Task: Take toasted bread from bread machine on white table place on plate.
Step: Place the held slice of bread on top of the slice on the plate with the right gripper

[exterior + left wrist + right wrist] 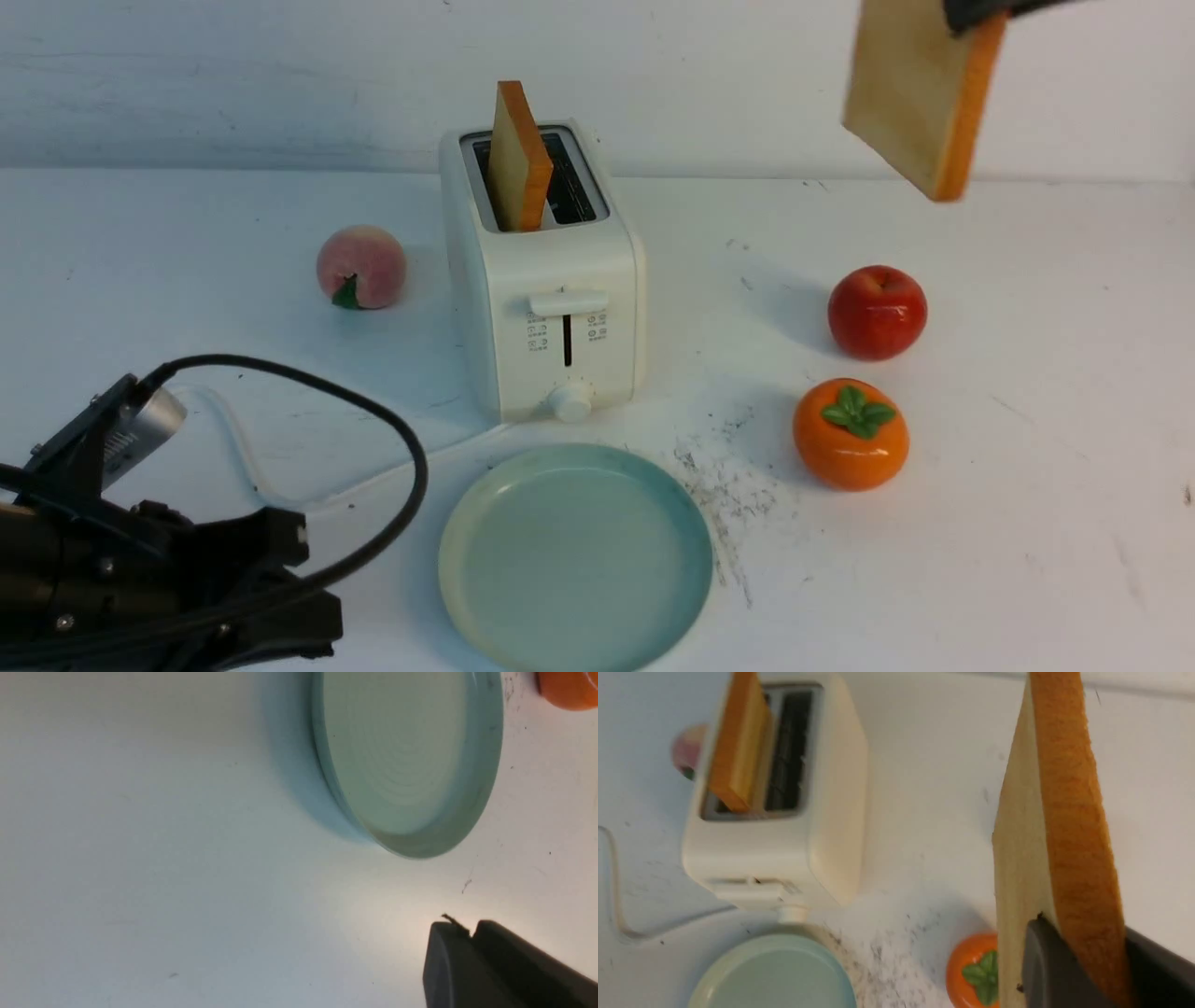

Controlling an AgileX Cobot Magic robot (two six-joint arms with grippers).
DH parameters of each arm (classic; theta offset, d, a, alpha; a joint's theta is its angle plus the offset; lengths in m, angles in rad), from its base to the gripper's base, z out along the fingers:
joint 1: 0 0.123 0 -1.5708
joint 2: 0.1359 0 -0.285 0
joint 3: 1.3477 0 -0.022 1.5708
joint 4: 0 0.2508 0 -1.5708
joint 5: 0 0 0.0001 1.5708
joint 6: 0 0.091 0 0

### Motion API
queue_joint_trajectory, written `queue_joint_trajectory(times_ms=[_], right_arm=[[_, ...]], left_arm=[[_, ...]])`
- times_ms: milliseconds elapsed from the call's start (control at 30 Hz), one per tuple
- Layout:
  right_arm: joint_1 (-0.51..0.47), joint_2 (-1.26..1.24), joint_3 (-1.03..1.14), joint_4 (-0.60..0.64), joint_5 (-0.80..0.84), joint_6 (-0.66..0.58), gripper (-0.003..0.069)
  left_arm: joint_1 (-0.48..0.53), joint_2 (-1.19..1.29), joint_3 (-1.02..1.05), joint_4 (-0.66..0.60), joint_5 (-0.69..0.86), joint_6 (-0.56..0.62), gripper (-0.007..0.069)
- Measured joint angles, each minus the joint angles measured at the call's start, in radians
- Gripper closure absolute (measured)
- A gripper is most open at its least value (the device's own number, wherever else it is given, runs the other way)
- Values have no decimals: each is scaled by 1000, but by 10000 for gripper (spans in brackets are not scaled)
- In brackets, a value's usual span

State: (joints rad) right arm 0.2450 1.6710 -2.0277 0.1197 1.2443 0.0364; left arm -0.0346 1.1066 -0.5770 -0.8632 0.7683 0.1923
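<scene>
Now my right pincer (pixel 1087 956) clamps one slice of toasted bread (pixel 920 89), hanging edge-down; plate (pixel 579 560) lies at seven o'clock from it; left pincer (pixel 469 940) closed, empty.

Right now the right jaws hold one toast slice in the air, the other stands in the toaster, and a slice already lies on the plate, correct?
Not quite. The plate holds nothing yet, as the front view shows. The rest stands: the right jaws grip one toast slice in the air, and the other slice stands in the toaster.
</scene>
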Motion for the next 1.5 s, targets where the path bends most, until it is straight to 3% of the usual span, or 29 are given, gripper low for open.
queue_joint_trajectory(times_ms=[100, 200, 233, 433, 600, 833, 1300, 1500], right_arm=[[-11, -4, 105, 42, 9, -8, 550], [-9, 1, 249, 164, 8, -68, 550], [-5, 10, 338, 294, 8, -143, 550], [29, 55, 570, 715, -16, -452, 550], [80, 119, 623, 897, -61, -664, 550], [140, 210, 624, 922, -193, -799, 550], [140, 280, 624, 902, -253, -815, 528], [140, 281, 624, 830, -307, -813, 403]], left_arm=[[0, 2, 0, 0, -28, 0, 571], [0, 2, 0, 0, -34, 0, 571], [0, 2, 0, 0, -34, 0, 571], [0, 2, 0, 0, -37, 0, 568], [0, 2, 0, 0, -37, 0, 568], [0, 2, 0, 0, -37, 0, 568], [0, 2, 0, 0, -67, 7, 554], [0, 2, 0, 9, -106, 7, 551]])
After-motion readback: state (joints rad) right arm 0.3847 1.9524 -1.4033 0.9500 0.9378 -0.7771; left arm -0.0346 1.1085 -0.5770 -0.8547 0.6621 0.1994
